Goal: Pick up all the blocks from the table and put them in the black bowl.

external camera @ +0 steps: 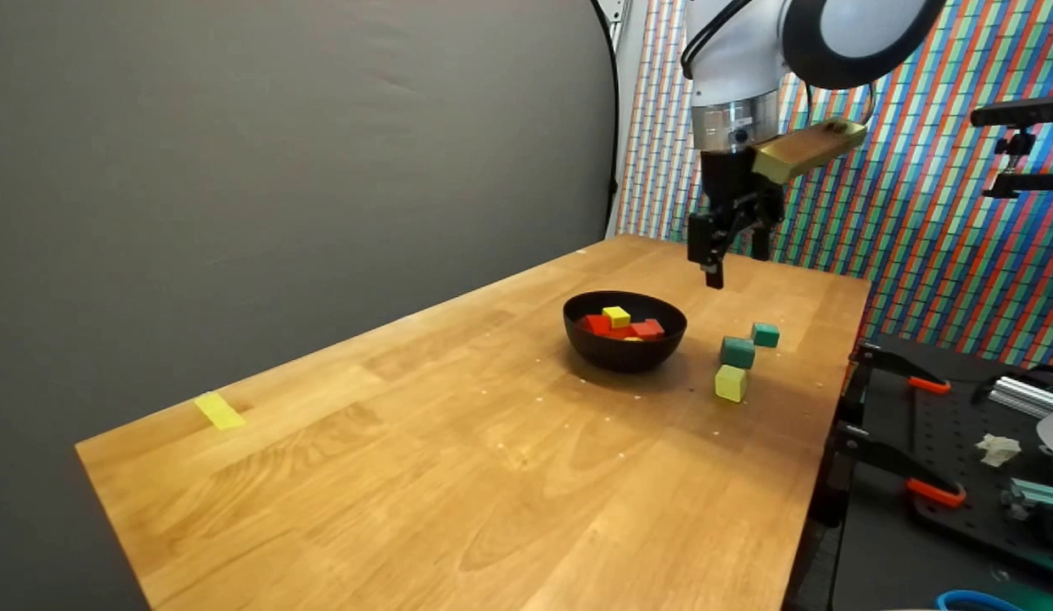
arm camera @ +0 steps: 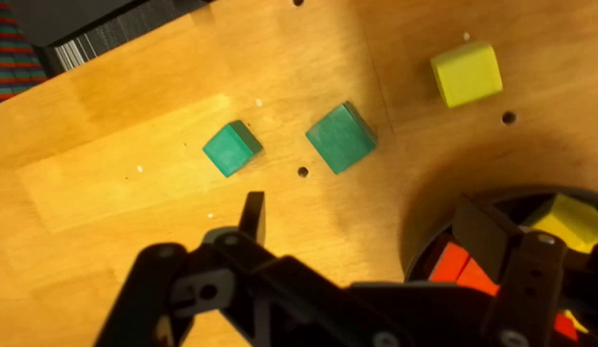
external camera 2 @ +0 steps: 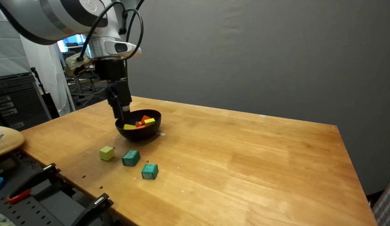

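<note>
The black bowl (external camera: 615, 350) rests on the wooden table (external camera: 458, 484) with several red and yellow blocks inside, among them a yellow block (external camera: 616, 316) lying on top. Outside it, in both exterior views, are three blocks: a pale yellow block (external camera 2: 107, 153), a green block (external camera 2: 131, 158) and another green block (external camera 2: 150, 171). My gripper (external camera: 738, 261) hangs above the table beside the bowl, higher than the loose blocks. In the wrist view its jaws stand wide apart with nothing between them. One of the fingers (arm camera: 482, 238) overlaps the bowl and hides part of its contents.
A flat pale-yellow strip (external camera: 220, 410) is stuck near a table corner. Black clamps (external camera: 895, 458) with orange ends grip one long edge, beside a dark perforated plate. A grey screen (external camera: 322, 170) runs behind the opposite long edge.
</note>
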